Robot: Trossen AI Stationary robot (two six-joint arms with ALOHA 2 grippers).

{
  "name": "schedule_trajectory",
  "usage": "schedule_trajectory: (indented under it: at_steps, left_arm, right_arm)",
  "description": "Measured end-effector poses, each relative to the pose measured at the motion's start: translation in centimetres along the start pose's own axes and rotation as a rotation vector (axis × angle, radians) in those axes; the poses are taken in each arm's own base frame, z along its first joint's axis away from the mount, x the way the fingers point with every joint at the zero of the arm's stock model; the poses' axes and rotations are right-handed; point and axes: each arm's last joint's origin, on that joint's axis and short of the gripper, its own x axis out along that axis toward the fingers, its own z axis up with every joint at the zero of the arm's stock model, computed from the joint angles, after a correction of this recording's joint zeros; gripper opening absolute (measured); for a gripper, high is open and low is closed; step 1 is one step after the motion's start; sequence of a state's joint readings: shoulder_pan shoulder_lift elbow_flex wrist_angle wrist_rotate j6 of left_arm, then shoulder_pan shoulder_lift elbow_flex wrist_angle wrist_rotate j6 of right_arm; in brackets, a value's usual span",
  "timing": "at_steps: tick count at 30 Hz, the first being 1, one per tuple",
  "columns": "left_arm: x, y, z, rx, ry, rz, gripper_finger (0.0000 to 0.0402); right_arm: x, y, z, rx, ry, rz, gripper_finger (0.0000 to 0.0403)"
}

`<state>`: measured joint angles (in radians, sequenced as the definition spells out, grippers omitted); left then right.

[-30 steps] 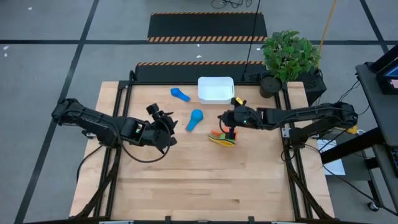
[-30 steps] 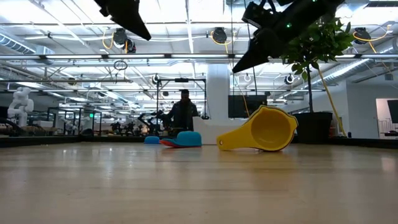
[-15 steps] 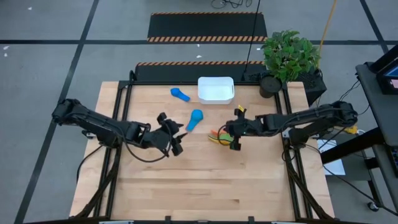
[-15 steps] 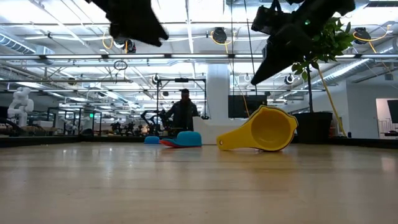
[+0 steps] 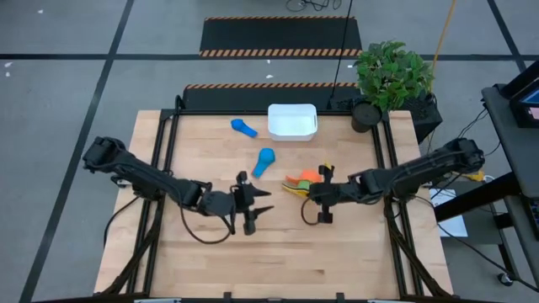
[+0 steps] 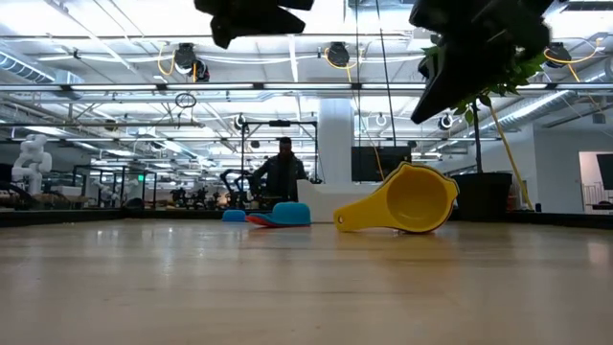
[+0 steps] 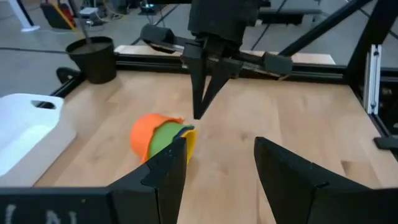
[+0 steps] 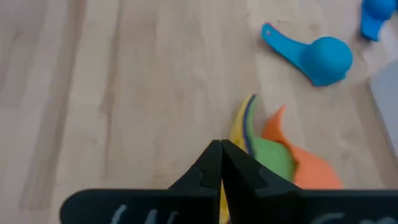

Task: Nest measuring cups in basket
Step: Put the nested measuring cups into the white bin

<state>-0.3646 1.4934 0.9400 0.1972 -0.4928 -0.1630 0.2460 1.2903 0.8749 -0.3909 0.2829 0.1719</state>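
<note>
A wooden tabletop (image 5: 278, 252) seen from above, with two dark robot arms reaching in from either side. Near the middle lies a tipped-over stack of nested cups (image 5: 299, 183), orange outermost with green and yellow inside. It rests on its side. In the low view the yellow cup (image 6: 407, 201) shows its mouth to that camera, with its flat handle running along the wood toward that picture's left. The stack's long axis lies roughly flat on the wood.

The right claw (image 5: 324, 217) is pinched fully shut and holds nothing; it hovers just in front of the stack. The left claw (image 5: 259, 210) stands partly open and empty, near the tabletop's centre, aimed toward the stack, as its wrist view shows.

A light blue cup (image 5: 264, 160) lies alone between the stack and the basket (image 5: 292, 122), its handle angled toward the front edge. A dark blue cup (image 5: 243, 127) sits just left of the basket. The white basket stands at the far edge, apparently with no cups in it yet. A potted plant (image 5: 389, 80) stands beyond the far right corner.

Likely risks: the sideways stack could roll or slide if nudged by a shut claw, and the loosely nested cups could spill apart when lifted by one rim. With both claws near the stack, the arms could also collide.
</note>
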Motion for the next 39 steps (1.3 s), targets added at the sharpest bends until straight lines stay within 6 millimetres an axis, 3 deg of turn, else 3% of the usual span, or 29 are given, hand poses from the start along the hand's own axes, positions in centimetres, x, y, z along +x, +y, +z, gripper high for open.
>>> schedule_trajectory:
  at_steps: [9,17,23,30,39]
  left_arm:
    - [2.7,-0.6,0.6,0.059,0.073,-0.018,0.0199]
    - [6.1,-0.4,1.7,0.159,0.165,0.029,0.0273]
    - [8.8,1.4,2.5,0.241,0.195,0.012,0.0315]
    - [10.4,4.6,2.9,0.216,0.234,-0.006,0.0297]
    - [12.0,6.6,1.6,0.296,0.283,0.022,0.0280]
  right_arm:
    - [-0.6,1.9,-1.1,-0.088,0.065,0.069,0.0000]
    - [-1.3,2.4,-1.8,-0.128,0.114,0.076,0.0000]
    - [-2.4,1.8,-2.4,-0.109,0.157,0.060,0.0000]
    - [-4.7,0.6,-2.5,-0.117,0.107,-0.004,0.0000]
    - [-7.5,-1.1,-2.2,-0.159,-0.049,-0.191,0.0000]
